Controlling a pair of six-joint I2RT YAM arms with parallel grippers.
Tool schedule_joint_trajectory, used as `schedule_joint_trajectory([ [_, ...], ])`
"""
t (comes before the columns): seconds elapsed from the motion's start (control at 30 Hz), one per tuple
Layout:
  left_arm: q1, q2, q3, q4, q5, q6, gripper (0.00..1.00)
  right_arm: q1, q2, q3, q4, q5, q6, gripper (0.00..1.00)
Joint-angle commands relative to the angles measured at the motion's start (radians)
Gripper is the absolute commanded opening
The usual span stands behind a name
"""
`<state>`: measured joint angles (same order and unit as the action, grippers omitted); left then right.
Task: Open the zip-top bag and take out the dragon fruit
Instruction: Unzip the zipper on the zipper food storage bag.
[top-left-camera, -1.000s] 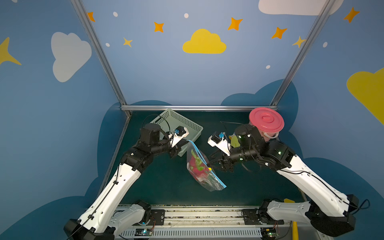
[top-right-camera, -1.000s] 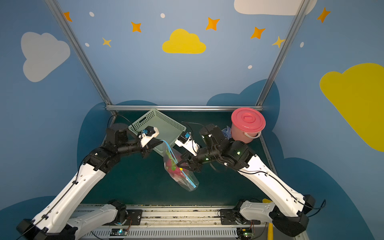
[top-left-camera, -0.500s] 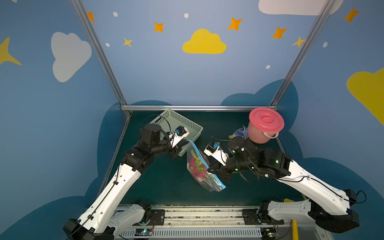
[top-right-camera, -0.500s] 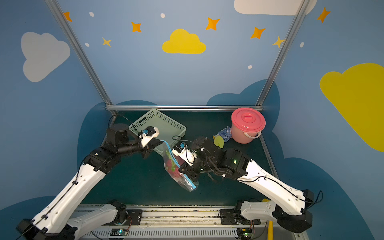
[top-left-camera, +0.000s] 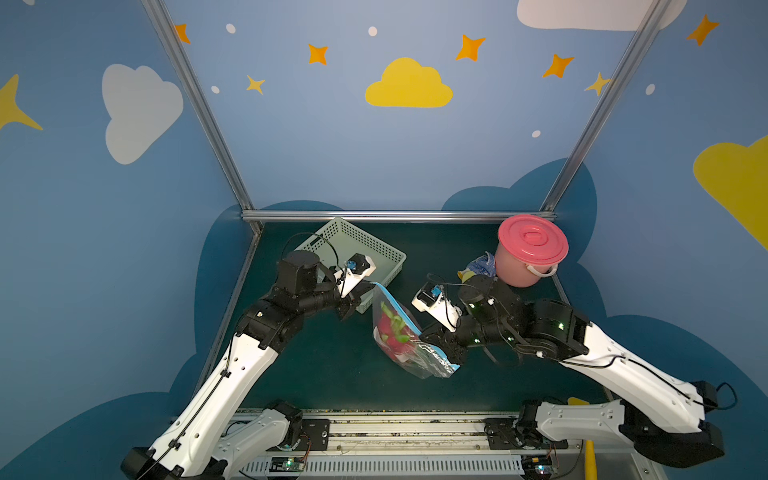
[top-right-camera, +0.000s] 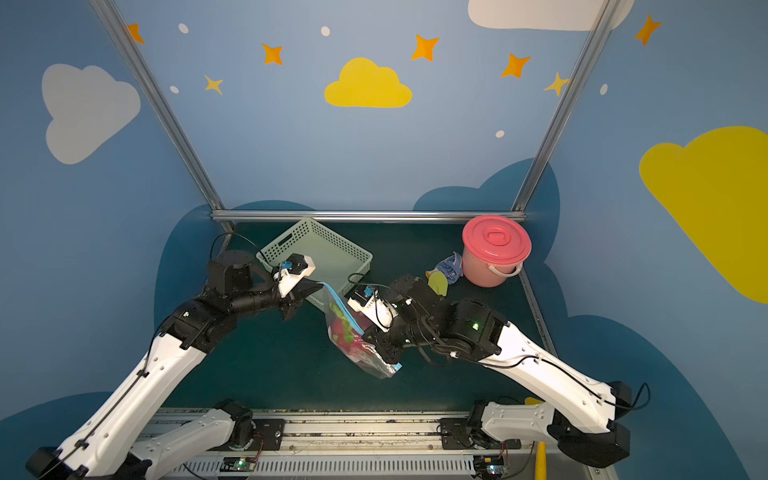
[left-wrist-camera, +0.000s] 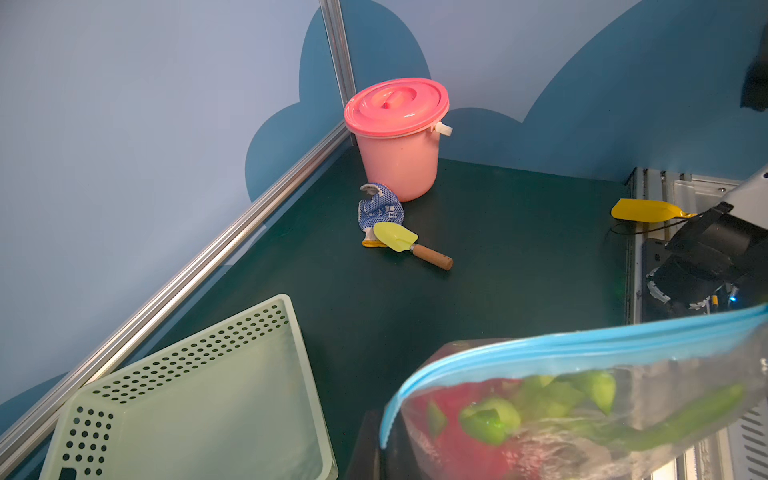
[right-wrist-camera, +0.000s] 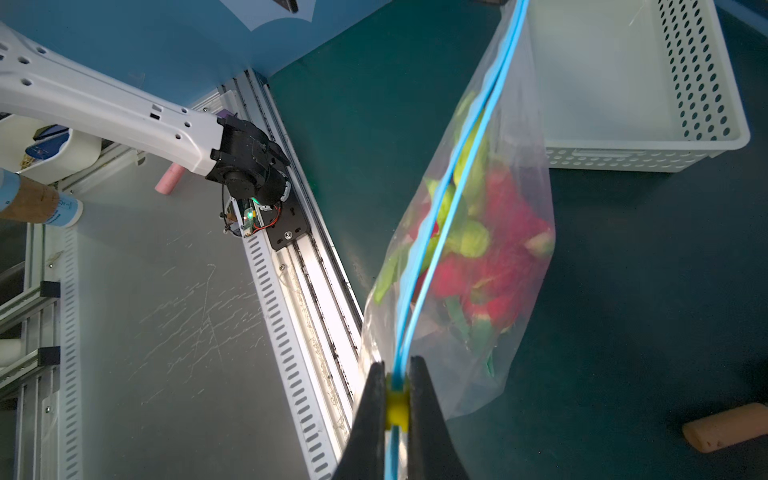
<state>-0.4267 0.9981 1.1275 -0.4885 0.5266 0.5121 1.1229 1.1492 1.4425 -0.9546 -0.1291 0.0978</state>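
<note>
The limp, likely slippery bag (top-left-camera: 419, 359) sags under the fruit (top-left-camera: 392, 332); left hand (top-left-camera: 365, 293) pinches its corner, right hand (right-wrist-camera: 397, 368) its yellow tab (right-wrist-camera: 395, 409), both good holds.

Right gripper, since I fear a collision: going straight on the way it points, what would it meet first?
Likely the zip-top bag: the right gripper is shut on its yellow tab, and the blue zip strip runs straight ahead over the dragon fruit.

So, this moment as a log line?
left hand: shut on zip-top bag | right hand: shut on yellow tab | dragon fruit: inside bag
</note>
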Motion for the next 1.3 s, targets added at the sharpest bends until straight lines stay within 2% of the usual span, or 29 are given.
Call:
schedule_joint_trajectory([
  [0.0, 0.006, -0.029, -0.001, 0.041, -0.08, -0.022, 0.03, -0.003, -0.065, -0.007, -0.06, 0.003, -0.032, 0.0],
  [0.27, 0.016, -0.039, -0.009, 0.045, -0.122, -0.041, 0.04, -0.046, -0.095, -0.01, -0.127, -0.012, -0.087, 0.0],
  [0.33, 0.018, -0.037, -0.008, 0.036, -0.082, -0.045, 0.04, -0.053, -0.097, -0.019, -0.112, -0.01, -0.099, 0.0],
  [0.4, 0.022, -0.027, 0.012, -0.017, 0.004, -0.037, 0.04, -0.061, -0.084, -0.011, -0.098, -0.011, -0.117, 0.0],
  [0.43, 0.024, -0.023, 0.03, -0.057, 0.048, -0.027, 0.16, -0.065, -0.072, 0.001, -0.094, -0.015, -0.131, 0.0],
  [0.47, 0.026, -0.019, 0.049, -0.105, 0.079, -0.014, 0.37, -0.069, -0.057, 0.014, -0.092, -0.017, -0.147, 0.0],
  [0.5, 0.026, -0.02, 0.068, -0.14, 0.091, -0.011, 0.53, -0.073, -0.045, 0.027, -0.093, -0.024, -0.163, 0.0],
  [0.53, 0.028, -0.028, 0.091, -0.159, 0.089, -0.029, 0.62, -0.075, -0.03, 0.04, -0.098, -0.029, -0.179, 0.0],
  [0.6, 0.034, -0.038, 0.158, -0.188, 0.097, -0.06, 0.74, -0.08, -0.008, 0.064, -0.112, -0.041, -0.203, 0.0],
  [0.7, 0.021, 0.028, 0.321, -0.342, 0.113, -0.032, 0.76, -0.081, 0.0, 0.077, -0.123, -0.059, -0.221, 0.0],
  [0.97, -0.177, 0.182, 0.595, -0.674, -0.042, 0.167, 0.77, -0.08, 0.002, 0.094, -0.126, -0.076, -0.252, 0.0],
  [1.1, -0.281, 0.245, 0.64, -0.755, -0.114, 0.231, 0.77, -0.063, 0.02, 0.121, -0.126, -0.078, -0.258, 0.0],
  [1.27, -0.307, 0.269, 0.653, -0.756, -0.135, 0.239, 0.76, -0.038, 0.039, 0.142, -0.129, -0.078, -0.27, 0.0],
])
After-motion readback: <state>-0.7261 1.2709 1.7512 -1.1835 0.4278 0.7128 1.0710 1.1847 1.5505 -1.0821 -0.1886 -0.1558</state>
